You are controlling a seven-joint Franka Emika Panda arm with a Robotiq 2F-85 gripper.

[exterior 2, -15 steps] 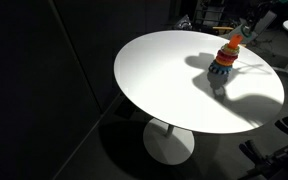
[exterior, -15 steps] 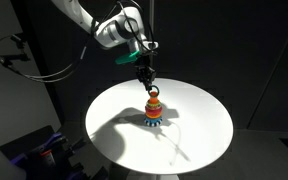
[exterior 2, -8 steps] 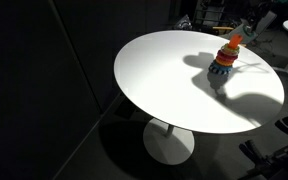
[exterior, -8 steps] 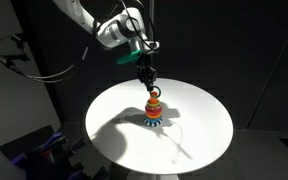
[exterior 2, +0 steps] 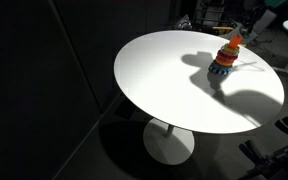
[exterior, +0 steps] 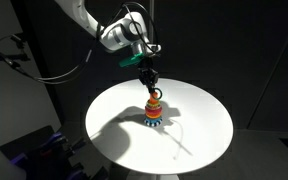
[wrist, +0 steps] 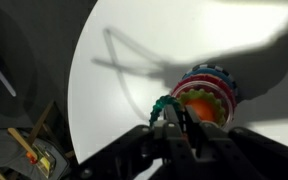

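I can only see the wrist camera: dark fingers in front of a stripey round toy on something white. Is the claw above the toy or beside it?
Observer: Above it. In an exterior view the gripper reaches down from overhead, fingers shut, with its tips right at the toy's top. It is pinching a green ring there.
Visitor: And what is the toy? From here it is just coloured circles.
Observer: From the side it is a ring tower. Coloured rings are stacked upright, widest at the blue bottom and narrowing to an orange top, and it stands on a round white table.
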